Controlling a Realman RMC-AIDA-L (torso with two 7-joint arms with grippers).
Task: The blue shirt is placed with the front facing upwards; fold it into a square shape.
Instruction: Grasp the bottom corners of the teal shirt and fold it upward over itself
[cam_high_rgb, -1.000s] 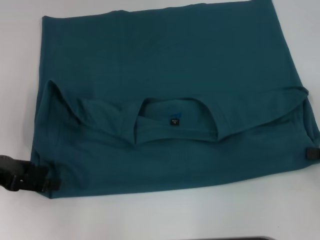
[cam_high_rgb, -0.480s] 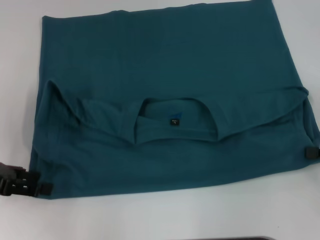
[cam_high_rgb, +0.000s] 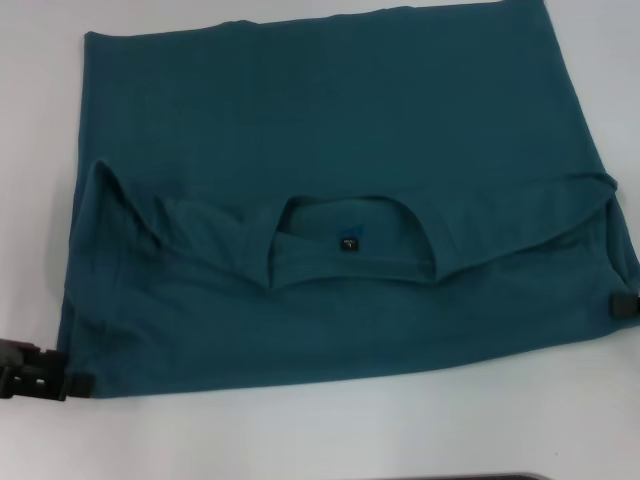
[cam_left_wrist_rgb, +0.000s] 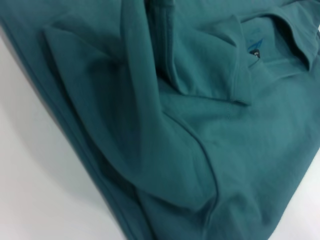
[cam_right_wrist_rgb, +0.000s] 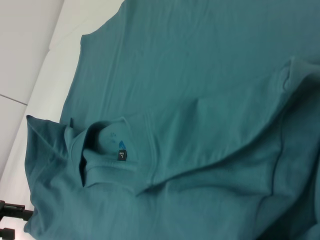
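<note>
Head view shows the blue shirt (cam_high_rgb: 330, 200) lying flat on the white table (cam_high_rgb: 320, 430), its upper part folded over so the round collar (cam_high_rgb: 350, 245) and small black neck label (cam_high_rgb: 348, 242) face up mid-garment. Left gripper (cam_high_rgb: 45, 372) sits at the shirt's near-left corner, its black fingers parted and beside the fabric edge, holding nothing. Right gripper (cam_high_rgb: 624, 305) shows only as a black tip at the right edge; its grip cannot be told.

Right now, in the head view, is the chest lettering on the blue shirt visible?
No: the blue shirt shows only plain teal fabric, with the collar and its black label on top.
</note>
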